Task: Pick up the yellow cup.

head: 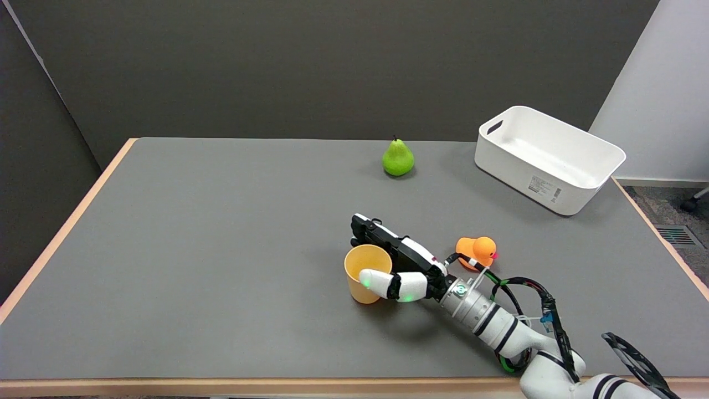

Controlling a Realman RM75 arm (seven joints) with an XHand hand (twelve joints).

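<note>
One yellow cup [366, 275] upright, toward the near edge of the table [194, 249], right of its middle. Right hand [396, 266] open round it: thumb on the near wall, fingers [368, 230] behind the far rim (contact on that far side hidden). Best squeezed evenly, no crushing of the thin wall, then raised straight up, kept level. Orange duck [476, 252] just beside the wrist, best left unbrushed on the lift.

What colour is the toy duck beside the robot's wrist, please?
Orange, with a red beak; the toy duck shows in the head view.
</note>
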